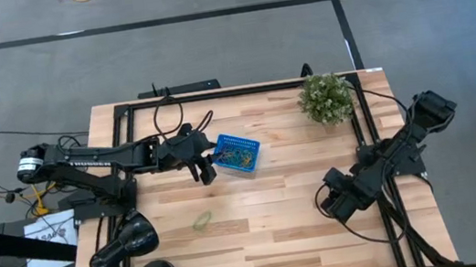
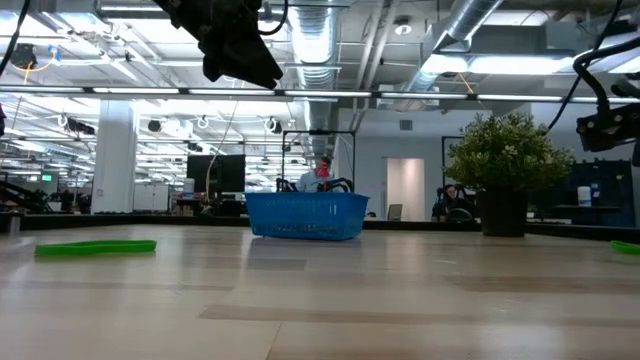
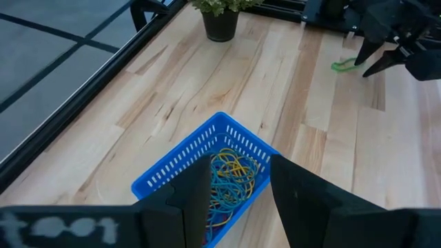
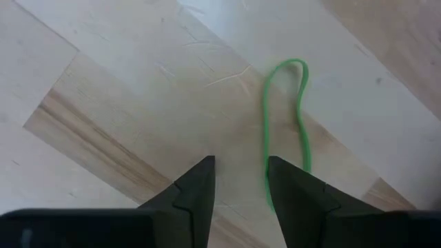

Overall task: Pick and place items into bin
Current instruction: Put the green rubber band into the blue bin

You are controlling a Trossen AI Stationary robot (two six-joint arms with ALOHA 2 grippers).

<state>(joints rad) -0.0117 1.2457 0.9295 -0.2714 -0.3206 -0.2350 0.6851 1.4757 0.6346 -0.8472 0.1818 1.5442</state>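
Left jaws: we see them standing apart with nothing between them. Our left gripper (image 3: 238, 200) hangs over the near edge of the bin (image 1: 239, 153).

Right jaws: we see a gap between the two fingers and nothing held. Our right gripper (image 4: 241, 189) hovers low over the table (image 1: 287, 228), on the right side. A green loop (image 4: 293, 117) lies flat on the wood, with one end just beside one finger.

The bin: it sits toward the back of the table, left of the potted plant (image 1: 326, 97). Inside it we see a tangle of loops (image 3: 231, 180), yellow, blue and some red.

Done: we think a good pile is already in the bin.

Left to do: at least two loops are out on the wood. One is by our right gripper. Another green loop (image 1: 202, 220) lies in front of the bin, well apart from it.
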